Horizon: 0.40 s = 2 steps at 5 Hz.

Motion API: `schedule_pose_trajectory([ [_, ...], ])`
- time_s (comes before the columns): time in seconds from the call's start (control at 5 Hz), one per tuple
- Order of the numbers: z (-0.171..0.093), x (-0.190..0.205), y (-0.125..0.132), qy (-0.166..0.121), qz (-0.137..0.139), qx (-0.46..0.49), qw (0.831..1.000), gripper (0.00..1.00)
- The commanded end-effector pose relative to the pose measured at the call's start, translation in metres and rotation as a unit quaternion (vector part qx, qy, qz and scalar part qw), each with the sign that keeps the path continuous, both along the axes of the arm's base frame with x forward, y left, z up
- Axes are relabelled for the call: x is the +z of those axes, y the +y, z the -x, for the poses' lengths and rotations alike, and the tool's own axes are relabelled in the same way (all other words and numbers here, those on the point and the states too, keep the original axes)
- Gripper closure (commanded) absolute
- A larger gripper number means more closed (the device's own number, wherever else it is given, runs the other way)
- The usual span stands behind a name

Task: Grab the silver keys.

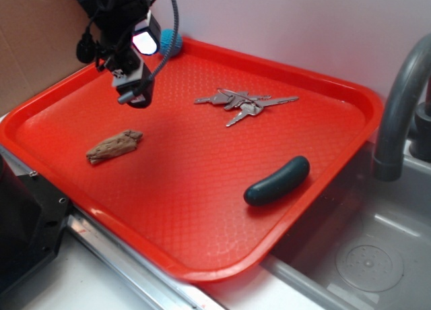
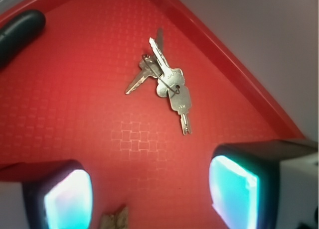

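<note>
The silver keys (image 1: 244,102) lie flat on the red tray (image 1: 202,189), toward its far side; several flat keys fan out from a thin ring. In the wrist view the keys (image 2: 167,83) lie ahead of the gripper, above its open space. My gripper (image 1: 135,94) hangs above the tray's far left part, well left of the keys and above the tray surface. It is open and empty: the two glowing cyan pads (image 2: 67,199) stand wide apart with bare tray between them (image 2: 149,194).
A brown wood-like chunk (image 1: 113,147) lies on the tray's left, its tip showing in the wrist view (image 2: 115,219). A dark green pickle (image 1: 277,181) lies at the tray's right. A blue ball (image 1: 168,43) sits at the far rim. A grey faucet (image 1: 401,101) and sink stand to the right.
</note>
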<state>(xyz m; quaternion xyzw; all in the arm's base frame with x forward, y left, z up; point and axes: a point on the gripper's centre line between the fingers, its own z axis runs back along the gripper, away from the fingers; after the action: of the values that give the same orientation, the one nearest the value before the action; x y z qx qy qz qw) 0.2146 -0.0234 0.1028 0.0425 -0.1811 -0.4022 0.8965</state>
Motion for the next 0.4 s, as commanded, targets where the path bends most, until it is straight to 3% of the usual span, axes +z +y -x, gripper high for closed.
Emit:
schedule_pose_trajectory([
  [0.0, -0.038, -0.028, -0.018, 0.007, -0.054, -0.027, 0.998, 0.00],
  [0.2, -0.063, -0.052, -0.028, -0.008, -0.068, -0.066, 0.995, 0.00],
])
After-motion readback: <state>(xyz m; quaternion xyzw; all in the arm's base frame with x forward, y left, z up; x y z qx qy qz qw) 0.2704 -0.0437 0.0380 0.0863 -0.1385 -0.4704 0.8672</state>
